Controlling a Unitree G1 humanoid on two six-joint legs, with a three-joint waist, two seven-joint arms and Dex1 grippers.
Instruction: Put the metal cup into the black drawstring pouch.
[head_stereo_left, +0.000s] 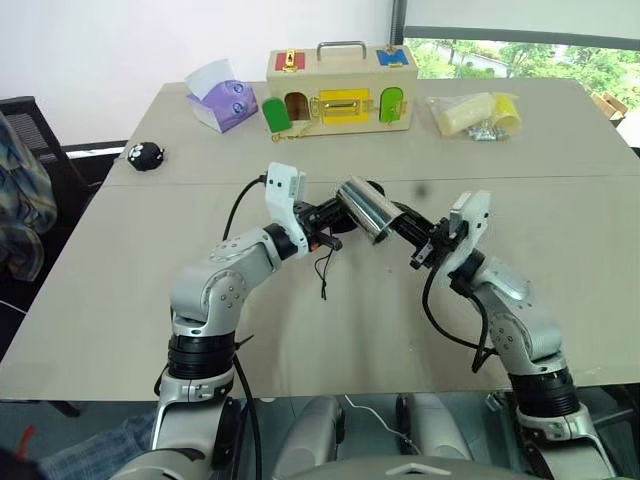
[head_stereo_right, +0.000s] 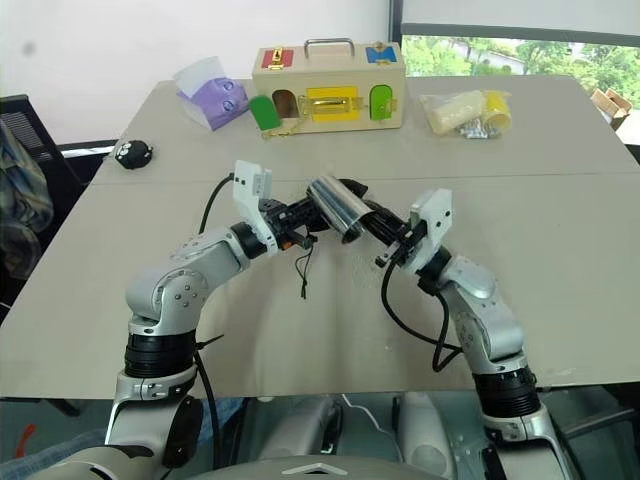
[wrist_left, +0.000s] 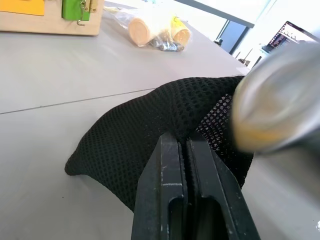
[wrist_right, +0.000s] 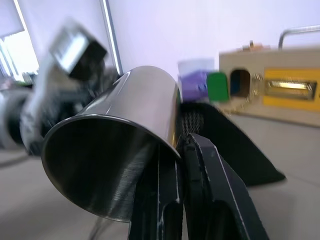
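Both arms rise from the near edge in the head view, and between them, held above the grey table (head_stereo_left: 560, 250), sits the action: the left gripper (head_stereo_left: 333, 212) has its fingers pressed together on the edge of the black drawstring pouch (head_stereo_left: 372, 192), cord (head_stereo_left: 323, 272) dangling below, while the right gripper (head_stereo_left: 398, 222) pinches the rim of the metal cup (head_stereo_left: 365, 208), tilted with its base toward the pouch. Well behind stand a wooden latch box (head_stereo_left: 340, 92), a tissue pack (head_stereo_left: 220, 97), a bagged bundle (head_stereo_left: 472, 114) and a small black toy (head_stereo_left: 145, 155). Over to the left wrist view: black fingers (wrist_left: 167, 195) clamp flat on open-mesh fabric, soft and floppy, so I judge it folds wherever it isn't held; gripping right at the mouth hem is the way to keep it open. That shiny blur alongside is the cup. Now the right wrist view: one finger inside the wall, one outside (wrist_right: 220, 190), a thin-rim pinch on smooth, rigid, probably light steel. Slippery stuff, I'd say, and liable to swivel in that grip if it snags on mesh.
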